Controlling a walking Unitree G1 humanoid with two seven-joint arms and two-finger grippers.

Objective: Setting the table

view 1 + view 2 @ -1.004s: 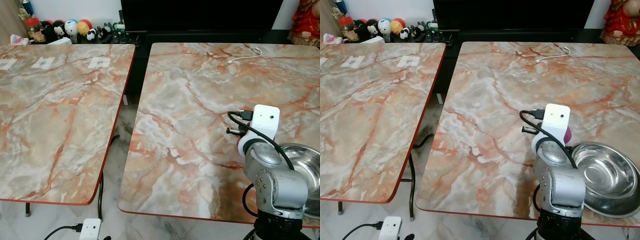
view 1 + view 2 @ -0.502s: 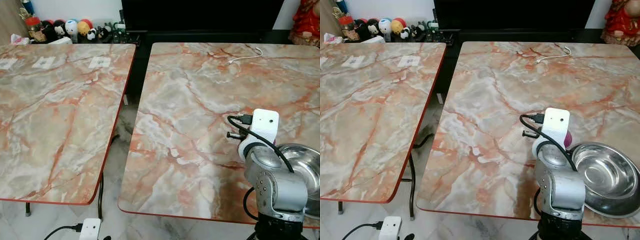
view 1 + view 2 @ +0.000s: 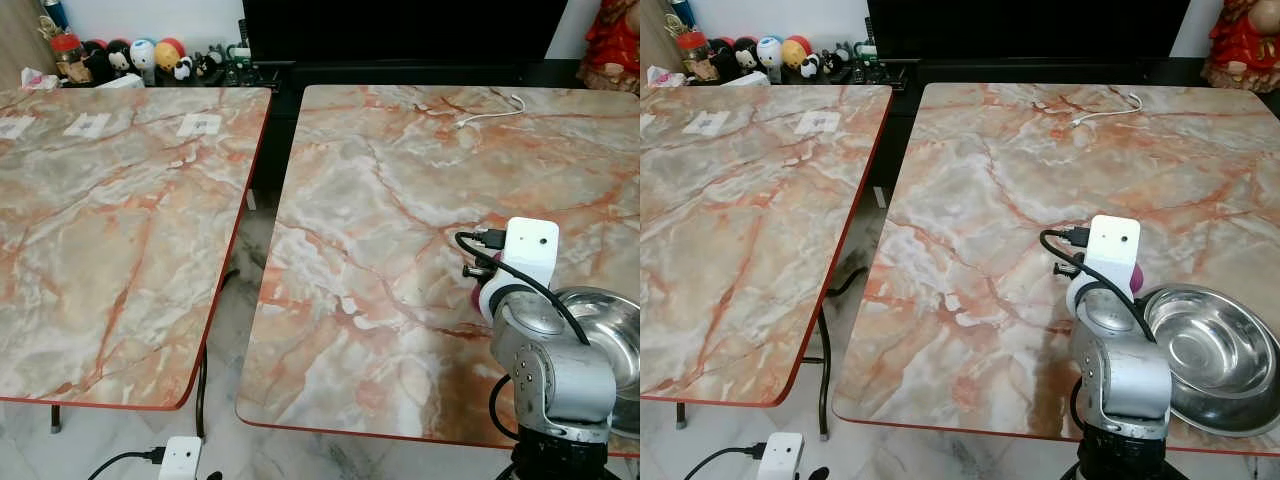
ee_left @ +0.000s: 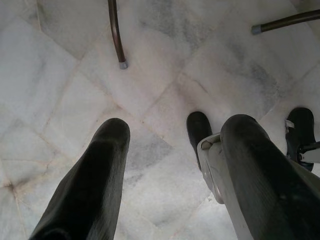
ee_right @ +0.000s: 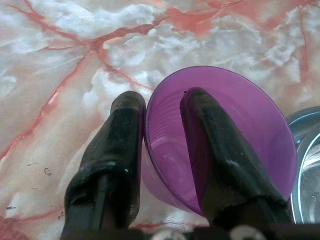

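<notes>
Between right end effector (image 5: 162, 150) fingers — cup wall (image 5: 220, 125)

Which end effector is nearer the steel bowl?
Right. The right end effector straddles the purple cup's wall right beside the steel bowl; the left end effector hangs over the floor.

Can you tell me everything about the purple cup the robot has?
The purple cup looks like thin, see-through plastic, wide at the mouth and narrower toward the bottom, and it is empty. The right pincer straddles its rim, with one black finger inside and the other outside. It sits low over the orange-veined marble table, right beside the shiny metal bowl; I cannot tell if it touches either. From the head camera, just a purple sliver peeks out behind the wrist.
</notes>
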